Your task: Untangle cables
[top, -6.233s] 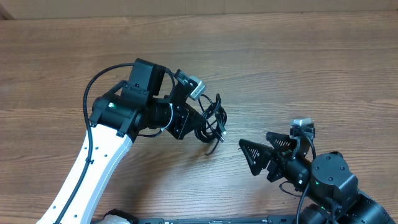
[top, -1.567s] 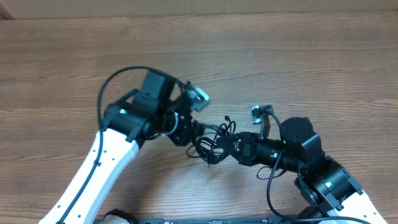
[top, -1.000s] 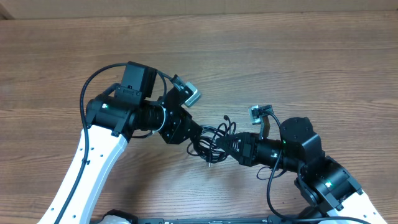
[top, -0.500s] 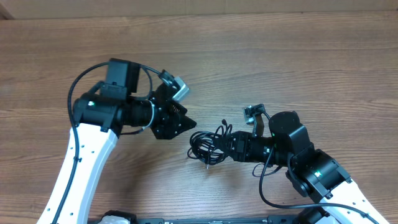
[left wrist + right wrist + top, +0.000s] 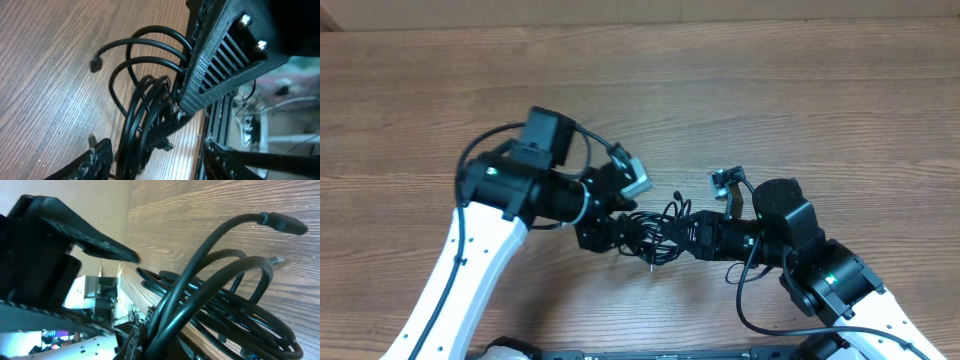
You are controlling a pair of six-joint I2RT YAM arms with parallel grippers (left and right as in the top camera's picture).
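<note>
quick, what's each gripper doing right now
left gripper: open, fingers either side of the cable bundle
right gripper: shut on the cable bundle

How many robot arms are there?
2. The left arm comes in from the lower left and the right arm from the lower right. Both meet at the cables in the middle. None look hidden.
</note>
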